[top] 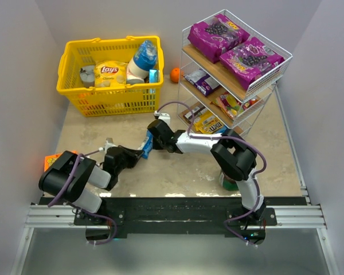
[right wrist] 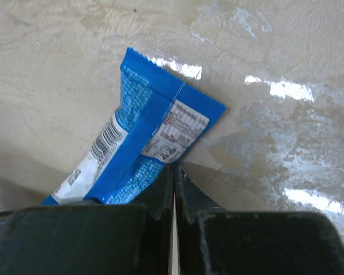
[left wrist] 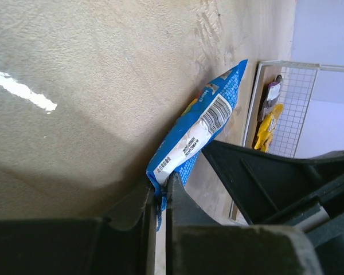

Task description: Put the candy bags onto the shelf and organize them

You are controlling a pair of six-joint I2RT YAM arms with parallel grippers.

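The left fingers (left wrist: 132, 209) are closed almost flat on the crimped end seam of the blue packet (left wrist: 202, 130), with only the thin film between them. The right fingers (right wrist: 155, 192) are pressed fully together, and their tips meet the packet's long side edge near its other end; they appear to pinch it there. So both arms have the same candy bag at once, near the middle of the tabletop (top: 178, 183). I cannot tell whether it is clear of the surface.

From the left fingers the packet's long axis runs mostly straight away, toward the gap between the basket and the shelf (top: 226, 80). The left arm has the near-left end and the right arm the far-right end.

The shelf stands at the far right, well apart from the packet, and the right arm is the nearer one to it. I judge that the move to the shelf depends on one pair of fingers letting go, so the other can carry the packet alone.
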